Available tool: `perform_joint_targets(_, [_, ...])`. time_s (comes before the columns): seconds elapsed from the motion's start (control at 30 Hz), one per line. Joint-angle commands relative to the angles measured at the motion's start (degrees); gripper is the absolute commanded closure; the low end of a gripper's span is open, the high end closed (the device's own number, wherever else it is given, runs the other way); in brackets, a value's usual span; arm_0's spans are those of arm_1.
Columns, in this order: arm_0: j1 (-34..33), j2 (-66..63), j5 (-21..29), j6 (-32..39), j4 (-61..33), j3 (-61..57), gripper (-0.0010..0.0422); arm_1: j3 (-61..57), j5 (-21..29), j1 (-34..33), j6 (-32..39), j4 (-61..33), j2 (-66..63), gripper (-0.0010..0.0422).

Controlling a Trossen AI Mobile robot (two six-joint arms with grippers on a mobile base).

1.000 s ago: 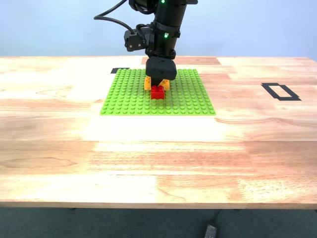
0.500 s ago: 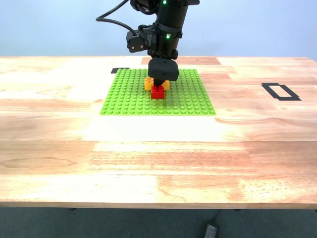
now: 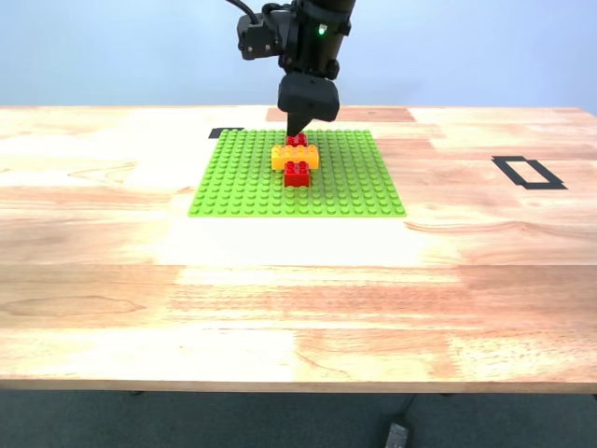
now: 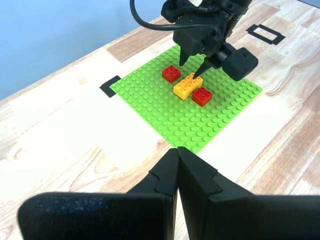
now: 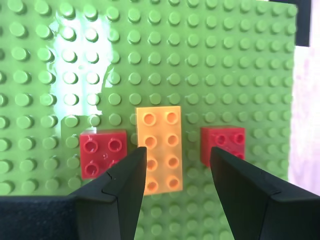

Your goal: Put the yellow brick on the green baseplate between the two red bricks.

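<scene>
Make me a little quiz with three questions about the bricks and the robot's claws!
1. True or false: the yellow brick sits on the green baseplate between the two red bricks.
2. Is my second gripper A) open or B) shut on the yellow brick?
3. Fill in: my first gripper is ____.

Key: 1 true; 2 A; 3 shut.
</scene>
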Motion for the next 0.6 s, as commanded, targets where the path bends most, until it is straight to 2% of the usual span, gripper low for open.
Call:
perform_joint_targets(0.03, [0.0, 0.0, 0.0, 0.0, -0.2, 0.0, 0.0413, -0.9, 1.1, 0.0, 0.5, 0.0, 0.0, 0.0248])
perform_joint_targets(0.2, [0.0, 0.0, 0.0, 0.0, 0.0, 0.0, 0.0412, -2.3, 1.5, 0.0, 0.4, 0.2, 0.0, 0.0298])
perform_joint_targets(0.47, [0.0, 0.0, 0.0, 0.1, 0.3, 0.0, 0.0412, -2.4, 0.4, 0.1, 0.8, 1.4, 0.2, 0.0417])
perform_joint_targets(0.6, [0.0, 0.0, 0.0, 0.1, 0.3, 0.0, 0.0412, -2.4, 0.2, 0.1, 1.0, 2.2, 0.2, 0.0407])
